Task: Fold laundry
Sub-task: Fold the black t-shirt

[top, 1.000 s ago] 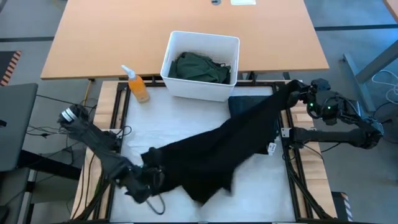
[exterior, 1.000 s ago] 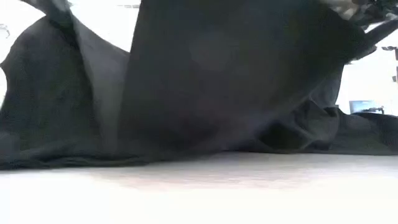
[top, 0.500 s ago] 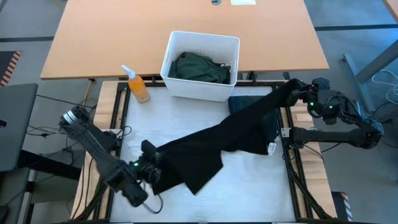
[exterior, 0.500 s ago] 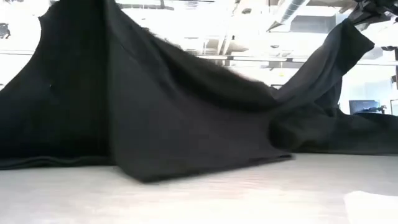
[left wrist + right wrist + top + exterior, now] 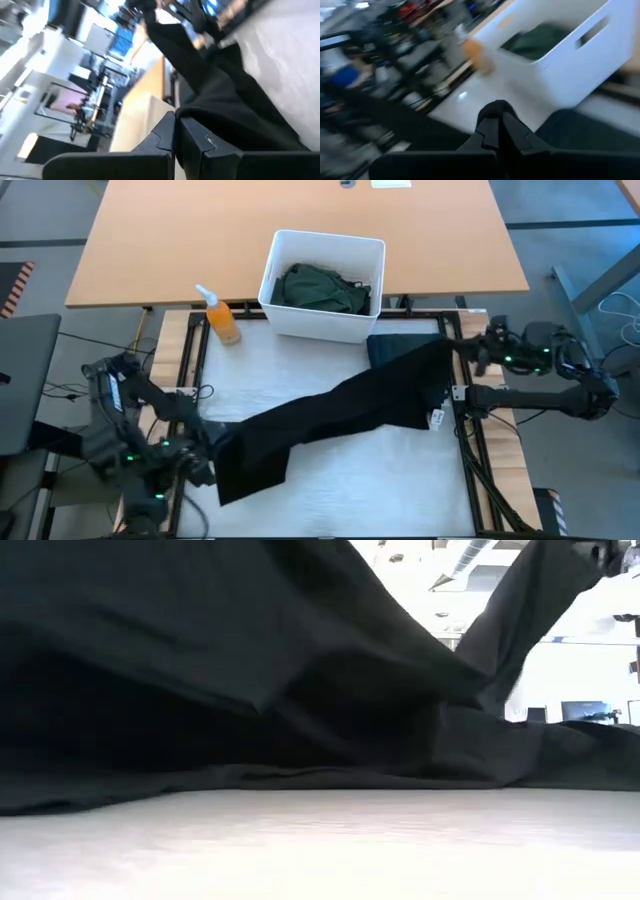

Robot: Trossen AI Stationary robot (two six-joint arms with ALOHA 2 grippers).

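A long black garment (image 5: 350, 405) of the laundry stretches slantwise across the white table top (image 5: 330, 490), from near left to far right. My left gripper (image 5: 205, 452) is shut on its near-left end, raised above the table. My right gripper (image 5: 468, 352) is shut on its far-right end, beyond the table's right edge. In the low view the black garment (image 5: 300, 690) sags, its lower edge on the table. A second dark garment (image 5: 395, 345) lies flat at the far right, partly under the stretched one. A dark green garment (image 5: 322, 288) lies in the white bin (image 5: 283, 315). My left gripper pinches a bunched end of the black garment (image 5: 200, 107) between its two fingers (image 5: 165, 137), coming nearly level from the table's left side. The cloth runs away from the fingers toward the other arm and hangs down to the table. My right gripper pinches a gathered lump of black cloth (image 5: 495, 107) between its shut fingers (image 5: 517, 132), coming nearly level from the table's right side. That end is lifted clear, and the cloth slopes down from it toward the table's middle.
An orange spray bottle (image 5: 220, 315) stands at the table's far left corner, beside the bin. A white tag (image 5: 437, 418) shows by the right rail. A wooden desk (image 5: 150, 240) lies beyond the bin. Bare table top shows along the near edge.
My left gripper has risen and gone toward the table's left edge, tipping up toward level and still shut on the cloth. The garment, first a wide hanging sheet, has been drawn out into a narrower band, its loose lower part sliding left. My right gripper has turned at the wrist and shifted at about the same height.
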